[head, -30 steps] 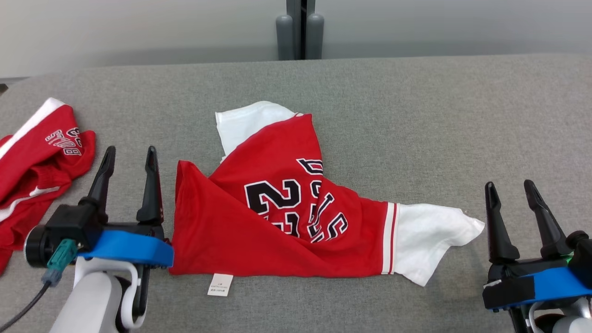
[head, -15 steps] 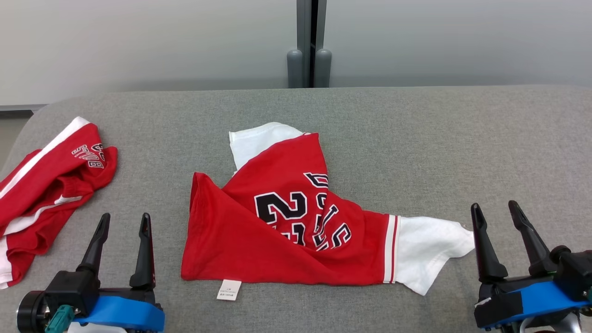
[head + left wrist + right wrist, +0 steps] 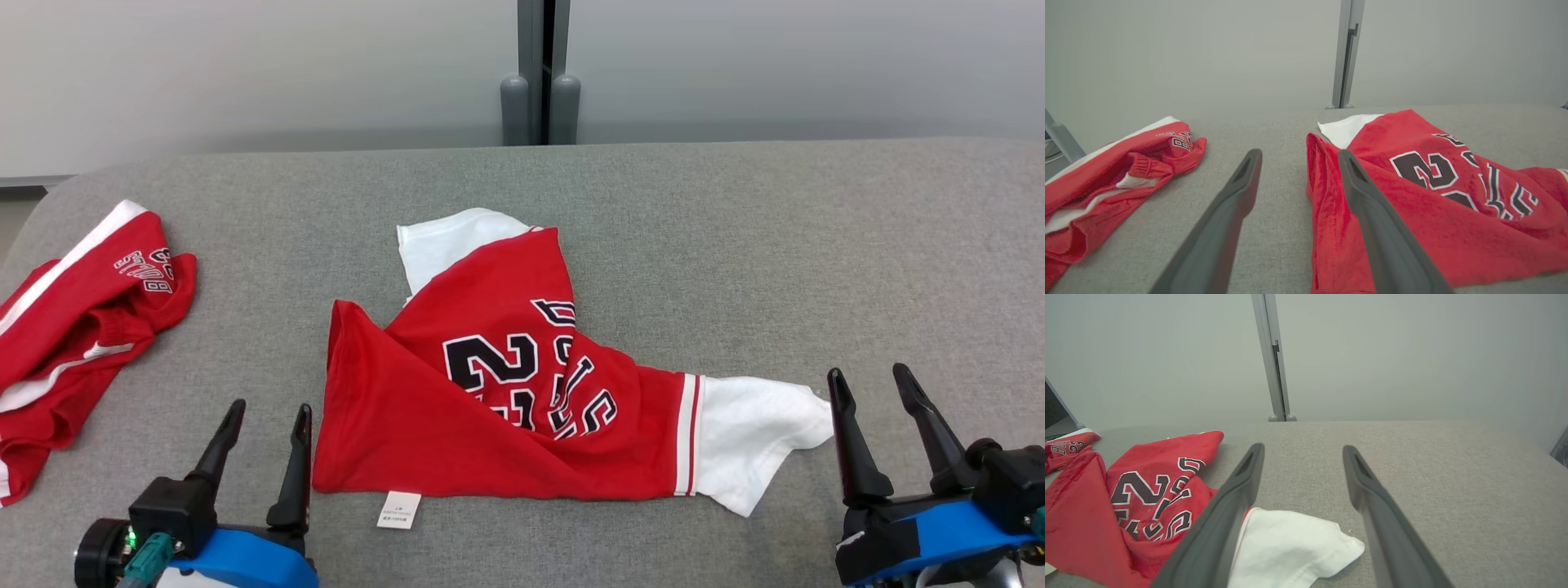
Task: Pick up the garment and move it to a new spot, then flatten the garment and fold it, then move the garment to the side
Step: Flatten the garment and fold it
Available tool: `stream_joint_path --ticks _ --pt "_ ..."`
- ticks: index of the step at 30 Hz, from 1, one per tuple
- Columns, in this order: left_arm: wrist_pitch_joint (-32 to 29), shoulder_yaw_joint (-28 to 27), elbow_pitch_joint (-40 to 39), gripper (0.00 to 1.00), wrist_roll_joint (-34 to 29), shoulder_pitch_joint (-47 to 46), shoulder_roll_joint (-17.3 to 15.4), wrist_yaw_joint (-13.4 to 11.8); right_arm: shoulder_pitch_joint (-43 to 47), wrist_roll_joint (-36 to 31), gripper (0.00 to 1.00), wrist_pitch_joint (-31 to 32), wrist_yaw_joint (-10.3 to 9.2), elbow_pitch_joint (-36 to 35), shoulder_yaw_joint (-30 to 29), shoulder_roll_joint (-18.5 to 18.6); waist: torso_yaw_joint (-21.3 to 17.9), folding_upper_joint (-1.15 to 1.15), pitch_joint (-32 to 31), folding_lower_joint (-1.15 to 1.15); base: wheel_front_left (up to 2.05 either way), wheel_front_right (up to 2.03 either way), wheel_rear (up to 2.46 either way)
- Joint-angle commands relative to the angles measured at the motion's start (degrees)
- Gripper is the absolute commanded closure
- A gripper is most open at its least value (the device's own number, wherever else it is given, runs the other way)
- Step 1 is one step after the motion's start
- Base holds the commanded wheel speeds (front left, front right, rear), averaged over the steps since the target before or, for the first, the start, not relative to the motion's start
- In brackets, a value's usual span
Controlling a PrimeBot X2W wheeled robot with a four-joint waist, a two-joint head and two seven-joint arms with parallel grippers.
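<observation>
The jersey (image 3: 424, 425) lay crumpled on the bench (image 3: 735, 245); left gripper (image 3: 271, 407) and right gripper (image 3: 867, 371) flanked it, open and empty. Flattening and folding apparently remained.

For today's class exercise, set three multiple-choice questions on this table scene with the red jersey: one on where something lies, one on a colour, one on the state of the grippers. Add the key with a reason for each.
1. Where does the second red garment lie relative to the numbered jersey?
A. To the robot's left, apart from it
B. On top of it
C. To the robot's right

2. What colour are the jersey's sleeves?
A. Black
B. White
C. Blue

3. How do the left gripper and right gripper stand?
A. Both shut on the jersey
B. One open, one shut
C. Both open, holding nothing

Key:
1 A: bare grey table shows between the two garments.
2 B: white cloth joins the red body at both ends.
3 C: each pair of fingers is spread and grips no cloth.
</observation>
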State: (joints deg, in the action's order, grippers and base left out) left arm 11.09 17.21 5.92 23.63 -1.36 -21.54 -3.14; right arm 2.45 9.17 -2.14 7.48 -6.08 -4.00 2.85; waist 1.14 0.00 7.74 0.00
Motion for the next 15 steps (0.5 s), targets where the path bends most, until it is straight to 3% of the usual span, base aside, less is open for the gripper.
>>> stream_joint_path --ticks 1,14,15 --pt "-0.5 0.7 1.3 0.00 0.1 -0.3 0.2 0.6 -0.1 0.2 0.00 -0.1 0.03 0.5 0.0 0.1 0.0 0.00 0.4 0.00 0.00 0.00 0.00" --pt "-1.9 5.3 19.1 0.00 4.7 -5.8 4.3 8.0 -2.0 1.0 0.00 -1.0 0.02 5.9 -1.1 0.1 -0.3 0.00 5.1 0.00 0.00 0.00 0.00" --pt "-1.9 5.6 20.1 0.16 5.0 -6.5 4.4 8.4 -2.4 1.2 0.00 -1.0 0.02 6.4 -1.4 0.1 -0.4 0.00 5.3 0.00 0.00 0.00 0.00"
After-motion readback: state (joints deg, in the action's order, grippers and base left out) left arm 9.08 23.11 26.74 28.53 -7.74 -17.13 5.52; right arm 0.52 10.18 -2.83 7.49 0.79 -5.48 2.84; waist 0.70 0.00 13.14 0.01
